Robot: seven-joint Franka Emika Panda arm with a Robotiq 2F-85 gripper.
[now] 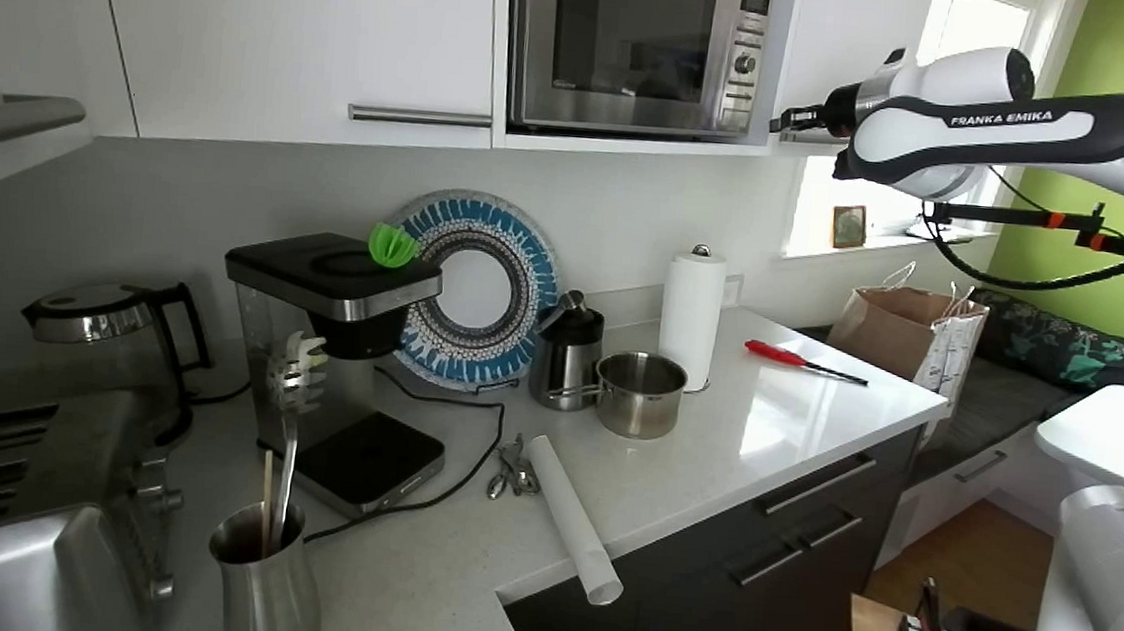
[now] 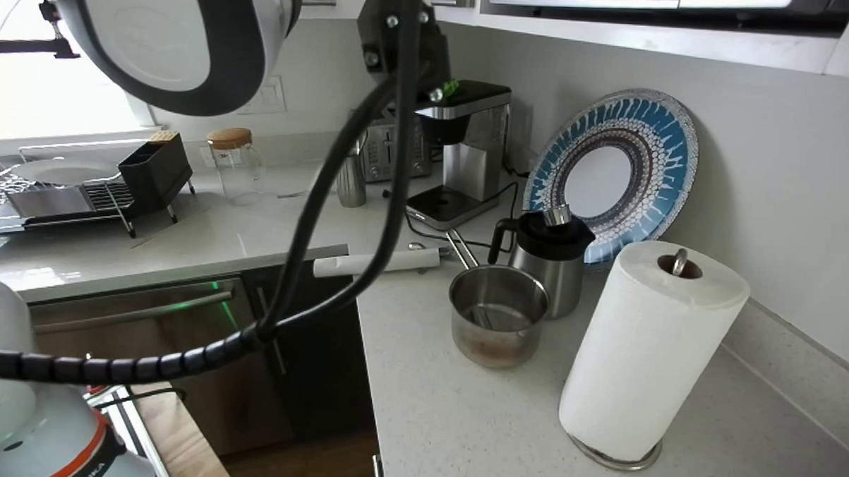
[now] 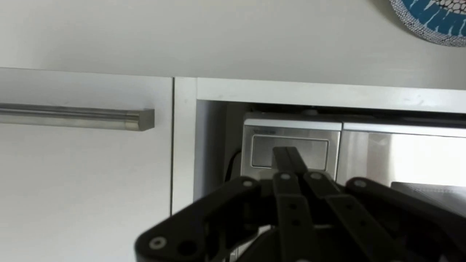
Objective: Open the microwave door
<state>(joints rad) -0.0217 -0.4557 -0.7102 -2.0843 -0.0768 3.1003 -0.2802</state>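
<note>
The silver microwave (image 1: 638, 116) sits in a white cabinet opening in an exterior view. Its door (image 1: 635, 30) with dark window is closed. The narrow control strip (image 1: 747, 44) is at its right. In an exterior view only the microwave's lower edge (image 2: 641, 3) shows. My gripper (image 1: 776, 126) is shut and empty, in front of the control-strip side. In the wrist view, which is upside down, my closed fingertips (image 3: 285, 149) overlap a wide rectangular button (image 3: 315, 151) on the control strip (image 3: 291, 131). Contact cannot be told. The silver door frame (image 3: 367, 156) is beside it.
A white cabinet door with a bar handle (image 3: 76, 116) adjoins the microwave opening. The cabinet's bottom ledge (image 3: 327, 92) runs along the microwave. Below stand a paper towel roll (image 1: 690, 316), a pot (image 1: 640, 395), a carafe (image 1: 569, 356) and a coffee maker (image 1: 334, 278).
</note>
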